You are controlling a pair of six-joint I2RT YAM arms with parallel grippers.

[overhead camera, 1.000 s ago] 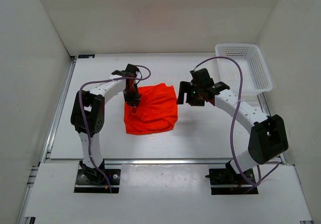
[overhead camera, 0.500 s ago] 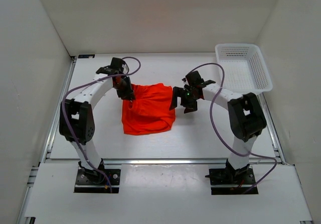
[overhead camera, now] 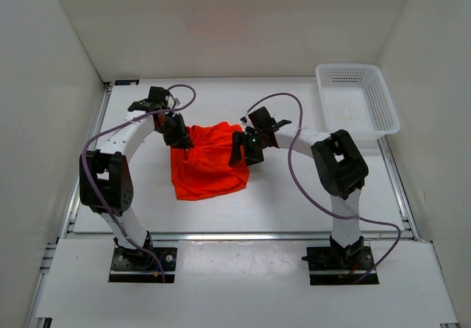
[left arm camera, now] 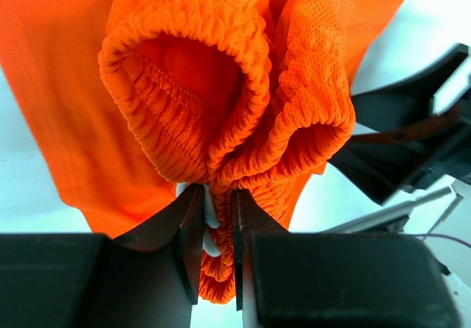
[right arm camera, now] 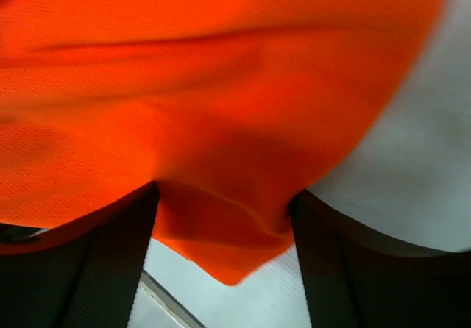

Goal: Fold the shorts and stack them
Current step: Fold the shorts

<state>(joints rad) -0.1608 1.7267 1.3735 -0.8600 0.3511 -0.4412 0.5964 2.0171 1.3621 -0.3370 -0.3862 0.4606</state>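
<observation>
On your table (overhead camera: 309,195) the shorts (overhead camera: 207,168) lie bunched between the arms, with no neat fold or stack to see yet, while your left pincer (left arm camera: 218,195) clamps narrow on the waistband (left arm camera: 246,48) and your right pincer (right arm camera: 224,195) stands wide around one corner.

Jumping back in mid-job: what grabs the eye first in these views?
The bright orange shorts lie bunched in the middle of the top view. The left gripper pinches their gathered waistband at the far-left corner, while the right gripper stands open around a fabric corner on the right. A white mesh basket sits at the far right corner.
</observation>
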